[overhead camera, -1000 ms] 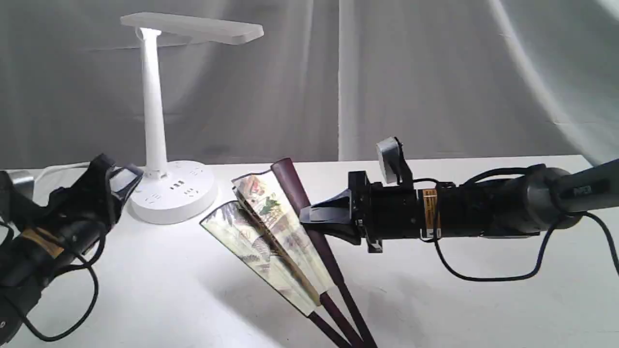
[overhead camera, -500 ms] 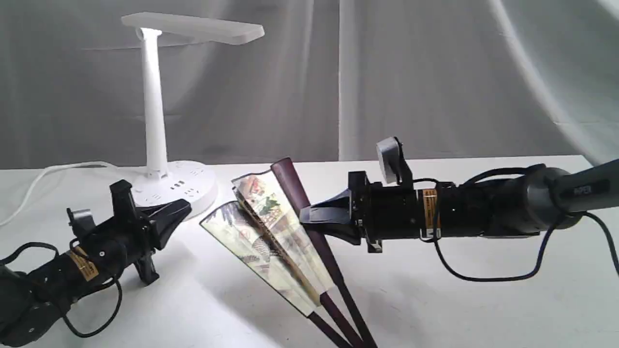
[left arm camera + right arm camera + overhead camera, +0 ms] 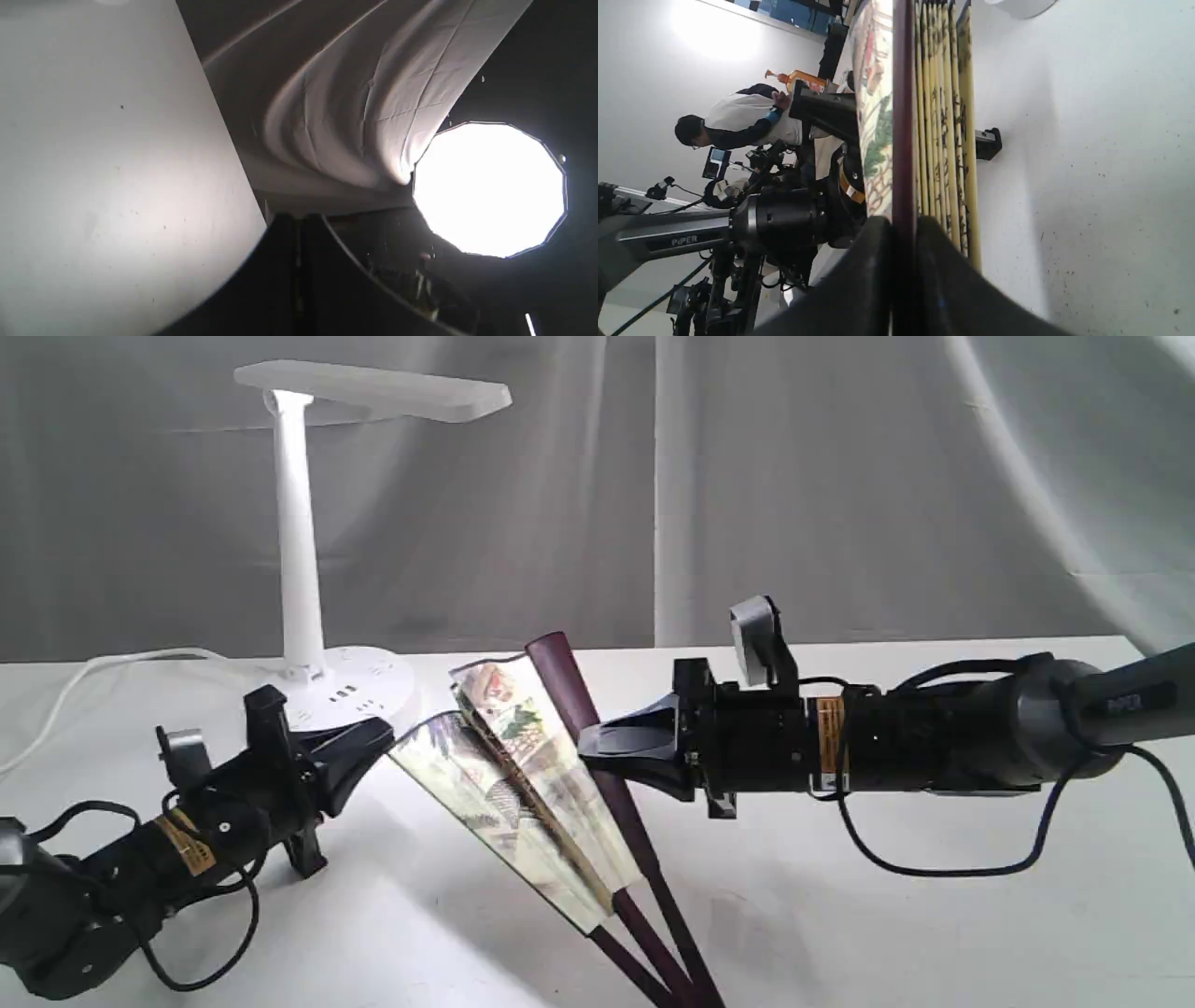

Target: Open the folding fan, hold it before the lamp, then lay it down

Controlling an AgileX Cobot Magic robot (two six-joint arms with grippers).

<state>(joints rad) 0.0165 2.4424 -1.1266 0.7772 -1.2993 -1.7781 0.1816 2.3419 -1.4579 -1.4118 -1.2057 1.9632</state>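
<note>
My right gripper (image 3: 596, 753) is clamped on the fan (image 3: 523, 775) by its maroon outer rib, propping it half-spread just beside the lamp (image 3: 297, 551), probably so my left gripper (image 3: 375, 749), fingers together at the lamp-side leaf edge, can spread it.

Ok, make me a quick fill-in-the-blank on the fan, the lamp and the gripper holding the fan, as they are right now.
1. The right gripper is shut on the folding fan's maroon outer ____.
2. In the exterior view the lamp stands to the ____ of the folding fan.
3. The folding fan is only ____ open.
Missing words: rib; left; partly.
</note>
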